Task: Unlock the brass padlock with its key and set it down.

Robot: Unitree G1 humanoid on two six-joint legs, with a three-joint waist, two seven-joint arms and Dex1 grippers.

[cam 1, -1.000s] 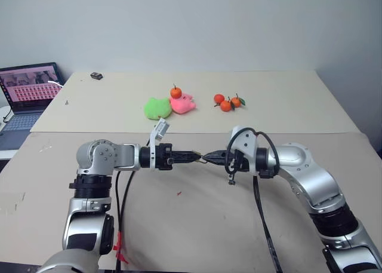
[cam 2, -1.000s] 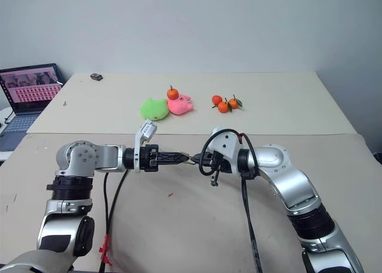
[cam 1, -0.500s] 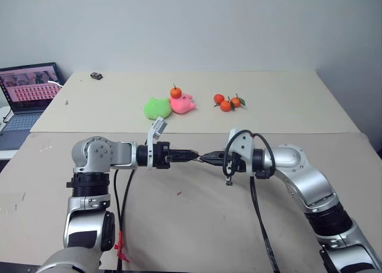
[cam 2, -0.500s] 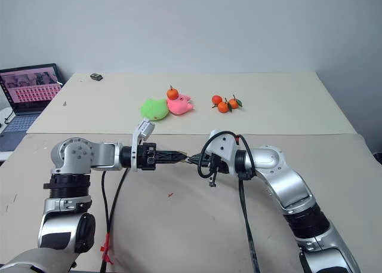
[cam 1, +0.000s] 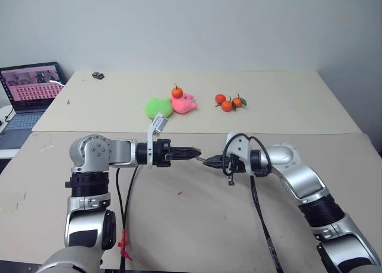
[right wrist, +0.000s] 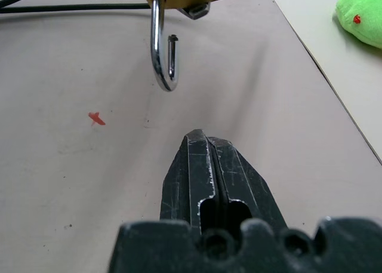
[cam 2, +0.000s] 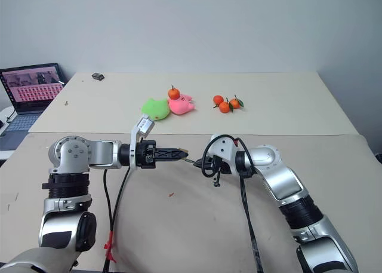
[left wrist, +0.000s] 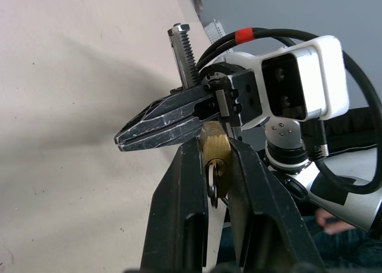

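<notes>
My left gripper (cam 1: 194,153) is shut on the brass padlock (left wrist: 213,149), which sits pinched between its black fingers (left wrist: 182,183) above the near table. The silvery shackle (right wrist: 161,52) hangs from the body with one end free, so it stands open. My right gripper (cam 1: 208,160) points at the left one from the right, just below and a little apart from the padlock. Its fingers (right wrist: 206,159) are shut with nothing visible between them. I cannot make out the key.
A red speck (cam 1: 179,194) lies on the table below the grippers. On the far table lie a green plush (cam 1: 157,107), a pink plush (cam 1: 185,103) with an orange (cam 1: 177,92), and more oranges (cam 1: 228,104). A laptop (cam 1: 30,88) stands at far left.
My right gripper has sunk a little and come away from the left gripper's tip, where the two tips met before. The left gripper has kept the padlock in place.
</notes>
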